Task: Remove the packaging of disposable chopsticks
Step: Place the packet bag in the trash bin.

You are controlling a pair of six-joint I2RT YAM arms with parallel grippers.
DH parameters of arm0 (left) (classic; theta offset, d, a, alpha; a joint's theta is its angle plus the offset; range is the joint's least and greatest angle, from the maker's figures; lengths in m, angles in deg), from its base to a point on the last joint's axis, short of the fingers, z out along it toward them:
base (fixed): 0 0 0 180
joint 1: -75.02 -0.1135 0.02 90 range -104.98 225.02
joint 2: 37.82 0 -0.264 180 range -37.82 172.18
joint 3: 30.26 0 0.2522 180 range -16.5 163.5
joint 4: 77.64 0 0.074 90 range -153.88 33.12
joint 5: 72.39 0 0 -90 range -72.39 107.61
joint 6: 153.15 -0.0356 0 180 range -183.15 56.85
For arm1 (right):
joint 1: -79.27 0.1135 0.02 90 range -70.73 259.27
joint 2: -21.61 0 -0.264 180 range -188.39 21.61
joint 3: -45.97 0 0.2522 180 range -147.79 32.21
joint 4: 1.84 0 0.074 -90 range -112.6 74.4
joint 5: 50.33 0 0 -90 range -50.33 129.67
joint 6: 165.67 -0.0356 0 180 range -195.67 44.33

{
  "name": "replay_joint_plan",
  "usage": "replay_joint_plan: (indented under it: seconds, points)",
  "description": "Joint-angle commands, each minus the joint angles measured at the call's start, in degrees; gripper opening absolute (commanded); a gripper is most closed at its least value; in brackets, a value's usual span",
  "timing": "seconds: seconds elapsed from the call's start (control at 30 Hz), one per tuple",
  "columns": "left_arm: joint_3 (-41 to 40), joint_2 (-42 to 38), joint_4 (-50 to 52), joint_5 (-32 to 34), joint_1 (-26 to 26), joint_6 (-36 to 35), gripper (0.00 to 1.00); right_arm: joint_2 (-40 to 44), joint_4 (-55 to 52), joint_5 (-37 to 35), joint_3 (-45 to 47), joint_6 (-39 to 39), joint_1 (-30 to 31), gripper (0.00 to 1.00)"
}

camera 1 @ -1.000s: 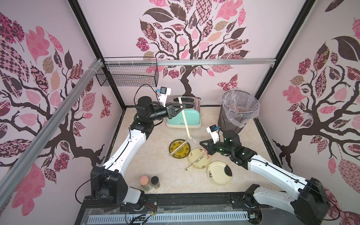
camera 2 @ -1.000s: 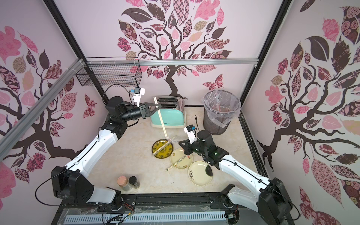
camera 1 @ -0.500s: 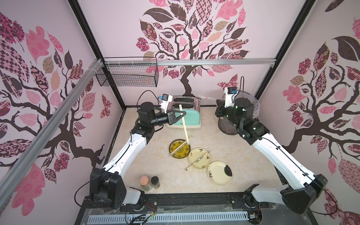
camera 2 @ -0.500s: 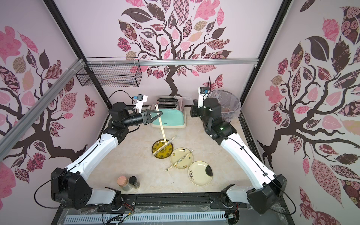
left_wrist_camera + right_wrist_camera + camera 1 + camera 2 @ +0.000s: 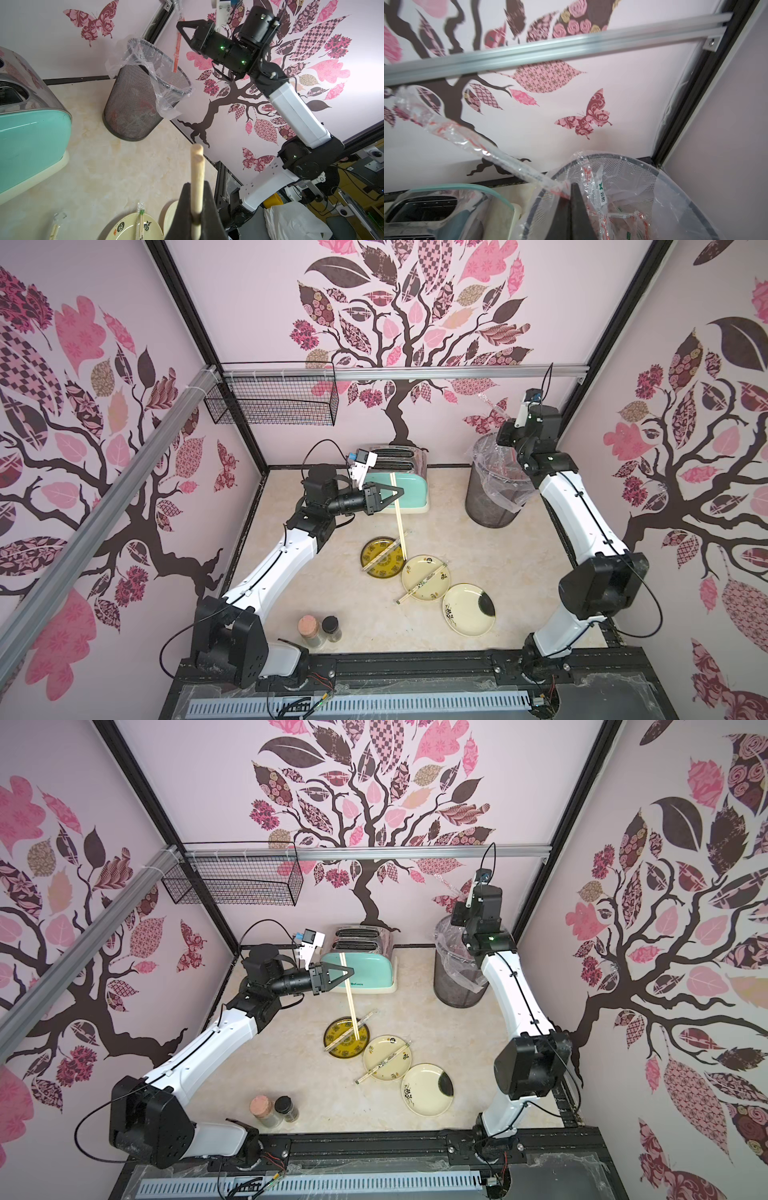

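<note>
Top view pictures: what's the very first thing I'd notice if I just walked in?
The left arm stands out, its jaws shut on bare chopsticks held up near the teal toaster. The right arm reaches high, jaws pinching a clear sleeve above the mesh bin.

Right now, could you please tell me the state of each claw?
Left claw: closed on a bare pair of pale wooden chopsticks.
Right claw: closed on a crinkly clear plastic sleeve, red-orange print.
</note>
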Motion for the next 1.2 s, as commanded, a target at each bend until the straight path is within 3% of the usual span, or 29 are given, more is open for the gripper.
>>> replay_joint_plan:
  seconds: [0.0,0.27,0.53,0.8,1.17]
  points:
    - [-0.2,-1.5,0.1,-0.5,0.0,-1.5,0.00,-4.4,-4.6,1.0,-2.3,-0.8,-1.0,0.00]
    - [-0.3,-0.7,0.0,-0.5,0.0,-1.4,0.00,-12.6,-8.8,3.5,-5.9,1.7,-4.7,0.00]
    - [-0.4,-0.1,-0.1,-0.7,0.0,-1.4,0.00,-15.5,-10.5,-5.3,-4.9,7.7,-4.8,0.00]
    - [-0.8,0.9,-2.0,-1.8,-0.2,-0.2,0.00,-21.9,-16.1,-3.2,-11.2,14.0,-4.8,0.00]
    - [-0.5,1.6,-2.0,-1.8,-1.3,1.4,0.00,-27.0,-15.6,-2.6,-11.2,14.5,-4.8,0.00]
